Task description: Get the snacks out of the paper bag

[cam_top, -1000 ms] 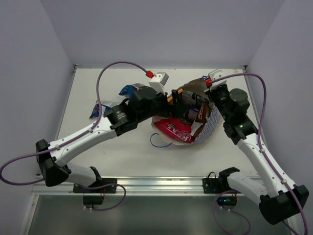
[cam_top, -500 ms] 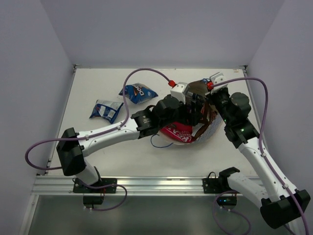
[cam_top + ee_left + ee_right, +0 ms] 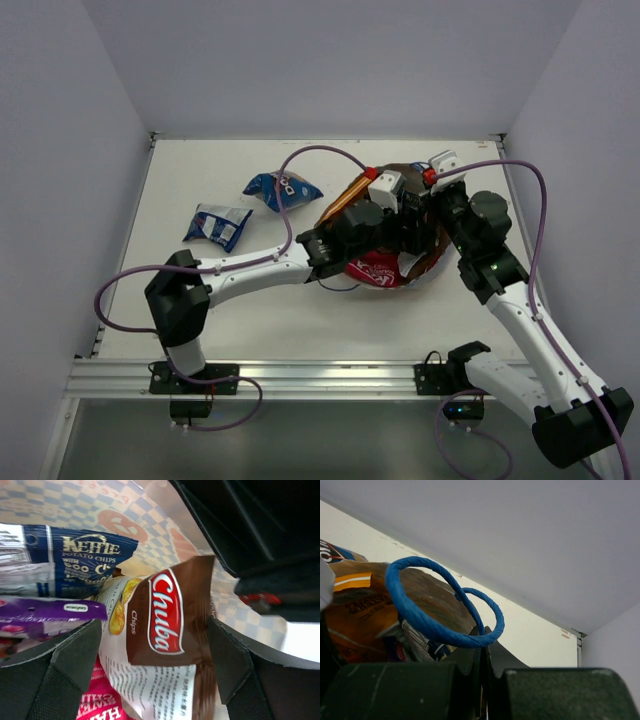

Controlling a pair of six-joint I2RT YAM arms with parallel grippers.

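Left fingers (image 3: 47,680) wide apart — chips bag (image 3: 167,612) between

The left arm (image 3: 260,268) is swung from the left of the top view toward centre right, and its gripper (image 3: 152,652) is now pushed into the paper bag (image 3: 60,497). The dark blue packet (image 3: 282,188) and blue-white packet (image 3: 217,224) at upper left — half hidden before — are uncovered.

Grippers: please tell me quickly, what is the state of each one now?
Left gripper: open, straddling the Chuba chips bag.
Right gripper: shut on the paper bag rim, by the cord handle.
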